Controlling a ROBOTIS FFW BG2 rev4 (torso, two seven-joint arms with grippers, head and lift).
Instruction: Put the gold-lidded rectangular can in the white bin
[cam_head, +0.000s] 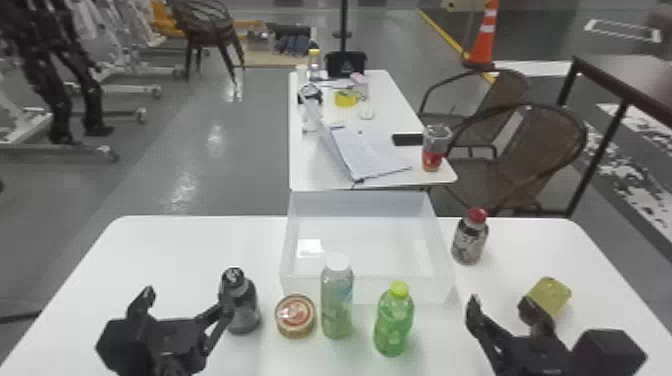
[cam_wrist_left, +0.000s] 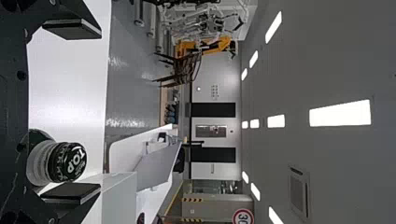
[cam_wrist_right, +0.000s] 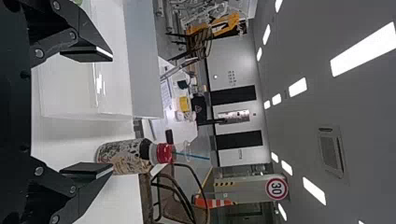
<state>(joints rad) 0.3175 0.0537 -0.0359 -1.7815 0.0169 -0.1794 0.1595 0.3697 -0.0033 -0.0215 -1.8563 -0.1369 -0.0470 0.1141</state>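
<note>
Basically at the starting line here, imo. The gold-lidded rectangular can (cam_head: 550, 295) is sitting on the right side of the bench (cam_head: 175, 250), outside the white bin (cam_head: 367, 290), so nothing's done yet: grab, lift, carry left, drop in, let go, that's all left.

Right gripper (cam_head: 501, 304) is just beside it with its fingers partly open and nothing between them. One finger overlaps the can's edge in the head view, can't tell if they touch. I'd guess lining up the grasp comes next.

Left gripper (cam_head: 186, 299) is at the near left, fingers wide, holding nothing, by the black-capped bottle (cam_head: 245, 310). Probably not needed for this one.
</note>
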